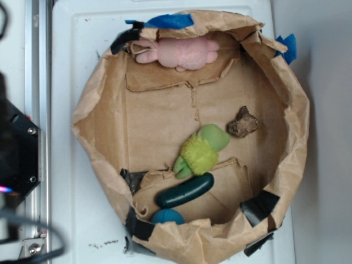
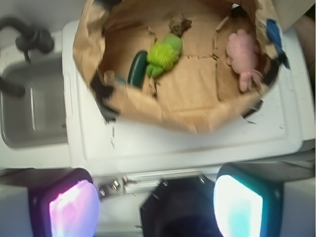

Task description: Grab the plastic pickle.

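The plastic pickle (image 1: pixel 184 191) is dark green and glossy. It lies in the near part of a brown paper enclosure (image 1: pixel 91 110), just below a fuzzy yellow-green toy (image 1: pixel 201 151). From the wrist view the pickle (image 2: pixel 137 68) shows at upper left, beside the fuzzy toy (image 2: pixel 164 54). My gripper (image 2: pixel 158 207) is open and far back from the enclosure, over the white table edge. Its glowing pads (image 2: pixel 74 210) stand wide apart with nothing between them. In the exterior view only a black robot part (image 1: pixel 16 148) shows at the left edge.
A teal-blue ball (image 1: pixel 168 216) sits next to the pickle against the paper wall. A pink plush (image 1: pixel 179 52) lies at the far side and a brown rock (image 1: pixel 242 122) to the right. A grey sink (image 2: pixel 29 103) is at the near side of the table.
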Available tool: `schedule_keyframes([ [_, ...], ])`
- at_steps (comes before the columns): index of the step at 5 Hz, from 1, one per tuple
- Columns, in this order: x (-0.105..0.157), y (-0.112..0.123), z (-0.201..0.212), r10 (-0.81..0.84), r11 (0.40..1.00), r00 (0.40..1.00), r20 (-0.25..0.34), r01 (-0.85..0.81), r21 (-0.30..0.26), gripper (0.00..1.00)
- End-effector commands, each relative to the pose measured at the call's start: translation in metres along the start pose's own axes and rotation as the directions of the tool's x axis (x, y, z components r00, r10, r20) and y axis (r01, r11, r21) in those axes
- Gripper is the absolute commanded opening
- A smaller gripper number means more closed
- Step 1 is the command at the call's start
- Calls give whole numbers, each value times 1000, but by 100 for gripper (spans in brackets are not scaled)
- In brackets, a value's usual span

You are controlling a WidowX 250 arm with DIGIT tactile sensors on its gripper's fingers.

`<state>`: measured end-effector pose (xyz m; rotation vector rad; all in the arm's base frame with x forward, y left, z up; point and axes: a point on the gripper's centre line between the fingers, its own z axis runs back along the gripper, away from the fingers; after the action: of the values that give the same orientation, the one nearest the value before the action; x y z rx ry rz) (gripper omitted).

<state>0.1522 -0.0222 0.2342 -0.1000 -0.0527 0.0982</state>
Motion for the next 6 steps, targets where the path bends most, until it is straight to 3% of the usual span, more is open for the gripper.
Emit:
schedule_keyframes([
  [1, 67, -4, -20, 207, 977, 975, 76, -210, 33, 100],
  [2, 114, -8, -54, 335, 942, 941, 46, -335, -21, 100],
  [3, 164, -5, -84, 347, 937, 935, 67, -342, -75, 100],
  [4, 210, -13, -91, 277, 960, 955, 107, -270, -76, 100],
  [6, 210, -13, -91, 277, 960, 955, 107, -270, -76, 100],
])
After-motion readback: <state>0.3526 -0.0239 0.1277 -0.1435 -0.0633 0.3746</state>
